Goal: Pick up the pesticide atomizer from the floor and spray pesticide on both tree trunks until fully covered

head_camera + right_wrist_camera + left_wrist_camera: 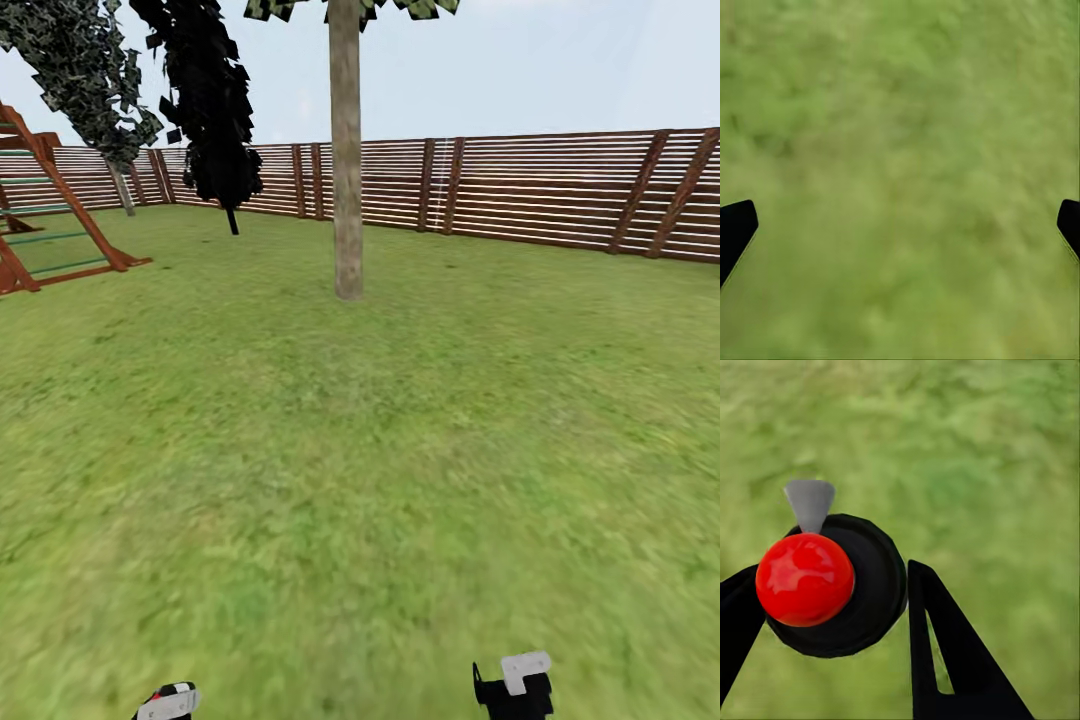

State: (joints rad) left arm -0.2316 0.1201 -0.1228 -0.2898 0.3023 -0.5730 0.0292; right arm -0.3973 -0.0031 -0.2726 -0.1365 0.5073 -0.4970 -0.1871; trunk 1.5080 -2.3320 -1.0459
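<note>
Clamped between the dark fingers (pixel 945 652) of the left gripper (pixel 832 607) is the pesticide atomizer (pixel 840 585), its red top (pixel 805 579) and grey nozzle (pixel 810 502) facing the wrist camera, lawn (pixel 982 450) beneath. Right gripper (pixel 900 225) stands spread wide with nothing between its tips, over grass. Head view shows both wrists low at the frame edge, left gripper (pixel 168 703) and right gripper (pixel 515 685). Ahead, well apart across open lawn, stands one tree trunk (pixel 346 160) before the slatted fence (pixel 560 190). Pickup judged complete; approach to the first tree is in hand. Next move calls for closing the distance, then raising and aiming the nozzle at the trunk.
</note>
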